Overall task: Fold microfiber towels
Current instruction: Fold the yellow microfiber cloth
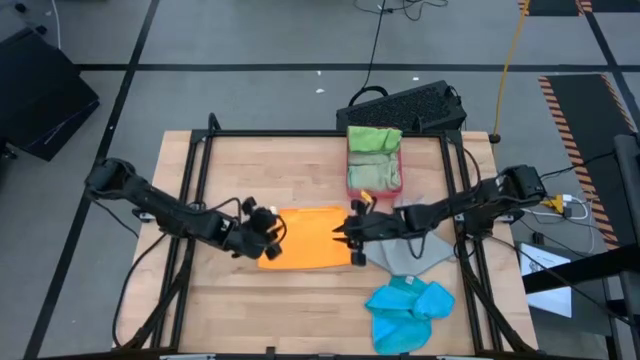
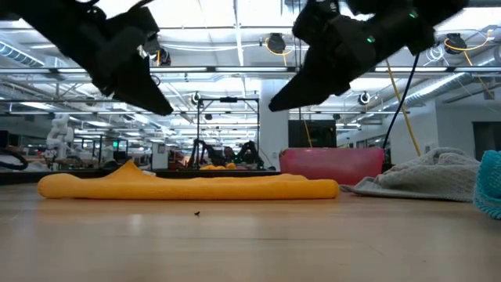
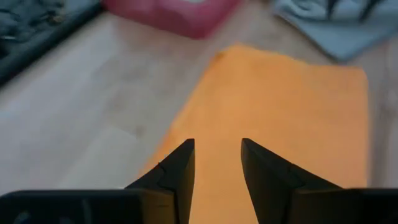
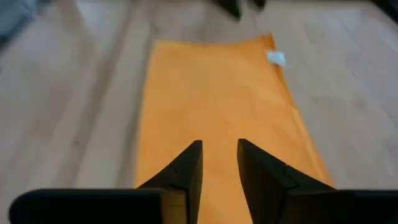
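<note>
Orange towel: soft orange microfiber cloth (image 1: 305,238), lying flat as a folded rectangle at the centre of the pale wooden table (image 1: 250,310); neither claw has hold of it.
Left gripper: dark two-finger claw (image 1: 272,237) at the cloth's 9 o'clock edge, raised above it in the low view, fingers parted a little, holding nothing.
Right gripper: dark two-finger claw (image 1: 347,236) at the cloth's 3 o'clock edge, also clear of the fabric, fingers parted a little, holding nothing.
Step in hand: likely the next fold of the orange cloth, judging by both claws hanging over its ends.
Doing it well: pinch both layers at matching corners, lift together, keep edges aligned so the fold lies square.
Risk: catching only the top layer would undo the fold.
Other towels: crumpled grey cloth (image 1: 410,250) at 3 o'clock, touching the orange one; bright blue cloth (image 1: 408,308) at 5 o'clock; green cloths (image 1: 374,140) in the pink-red plastic tray (image 1: 377,182) at 1 o'clock.
</note>
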